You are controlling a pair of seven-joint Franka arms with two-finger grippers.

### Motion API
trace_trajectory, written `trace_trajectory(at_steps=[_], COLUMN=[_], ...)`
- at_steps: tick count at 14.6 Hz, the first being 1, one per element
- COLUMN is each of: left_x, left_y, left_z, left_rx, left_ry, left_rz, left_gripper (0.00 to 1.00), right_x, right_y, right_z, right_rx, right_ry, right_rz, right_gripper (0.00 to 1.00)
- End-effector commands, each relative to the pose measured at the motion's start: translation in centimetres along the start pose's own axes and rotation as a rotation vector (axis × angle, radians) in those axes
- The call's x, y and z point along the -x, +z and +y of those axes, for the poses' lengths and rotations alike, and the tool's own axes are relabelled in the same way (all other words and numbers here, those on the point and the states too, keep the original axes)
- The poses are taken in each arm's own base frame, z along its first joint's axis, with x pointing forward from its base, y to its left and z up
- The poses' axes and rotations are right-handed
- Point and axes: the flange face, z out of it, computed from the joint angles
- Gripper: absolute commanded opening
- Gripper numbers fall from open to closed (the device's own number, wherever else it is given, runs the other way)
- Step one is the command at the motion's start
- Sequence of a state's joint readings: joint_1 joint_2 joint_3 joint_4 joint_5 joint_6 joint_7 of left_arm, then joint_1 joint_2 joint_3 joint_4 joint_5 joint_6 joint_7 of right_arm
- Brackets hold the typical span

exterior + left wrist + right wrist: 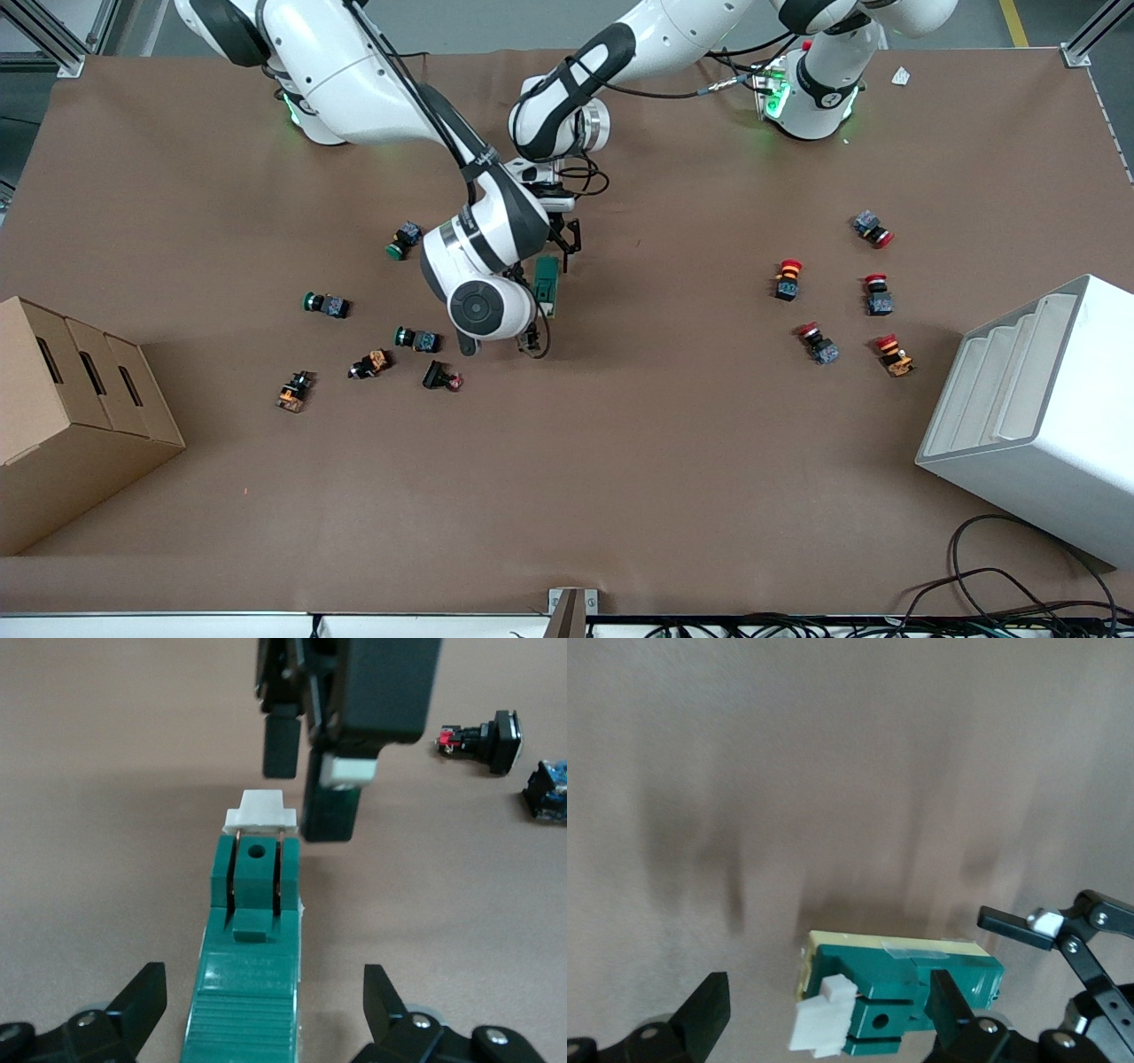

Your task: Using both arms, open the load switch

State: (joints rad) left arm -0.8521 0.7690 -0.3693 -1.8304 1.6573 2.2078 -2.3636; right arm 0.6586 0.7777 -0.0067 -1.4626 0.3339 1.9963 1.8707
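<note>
One load switch (548,285) lies flat on the brown table (620,496) close to its middle. It is a dark-green block with one white lever (259,811) at the end nearer the front camera. There is raised lettering on its body, but I cannot read it.

The left gripper (263,985) hangs low at the switch's 12 o'clock end. Its fingers (142,992) are spread wide with the green body between them; they touch nothing and hold nothing. The right gripper (828,985) is at the 6 o'clock end, over the lever. Its fingers (707,1010) are also well apart and grip nothing. One of them stands just against the block's side, though I cannot tell whether it touches.

Taking the switch as the clock's centre in the front view, eleven push buttons lie around it. Six form a loose group between 7 and 10 o'clock:
- three green-capped ones (326,304)
- two orange-bodied ones (294,390)
- one black one with a red tip (441,377)

Five red-capped ones (788,278) lie around 3 o'clock, well apart from the switch.

One cardboard box (80,416) with three slots sits at 8 o'clock, at the table's edge. One white stepped rack (1045,416) sits at 4 o'clock. One scrap of white paper (901,76) lies at 2 o'clock. A black band on the right arm carries writing too small to read.
</note>
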Motion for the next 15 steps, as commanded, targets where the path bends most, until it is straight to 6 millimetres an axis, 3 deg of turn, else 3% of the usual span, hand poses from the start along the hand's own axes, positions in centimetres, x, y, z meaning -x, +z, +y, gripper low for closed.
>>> trace_trajectory(at_steps=[1, 10, 15], left_x=[0.2, 2.5, 4.0], left_y=[0.2, 0.0, 0.6], left_z=[-0.7, -1.1, -1.3], left_rx=[0.015, 0.027, 0.021], left_ry=[0.021, -0.011, 0.012], left_rz=[0.016, 0.011, 0.015], left_gripper=[0.98, 0.98, 0.99], right_x=[0.8, 2.3, 3.0], right_y=[-0.1, 0.7, -1.0], right_z=[0.1, 2.1, 2.6], right_rx=[0.006, 0.099, 0.158], right_ry=[0.019, 0.024, 0.014], right_rz=[-0.015, 0.009, 0.001], right_gripper=[1.0, 1.0, 1.0])
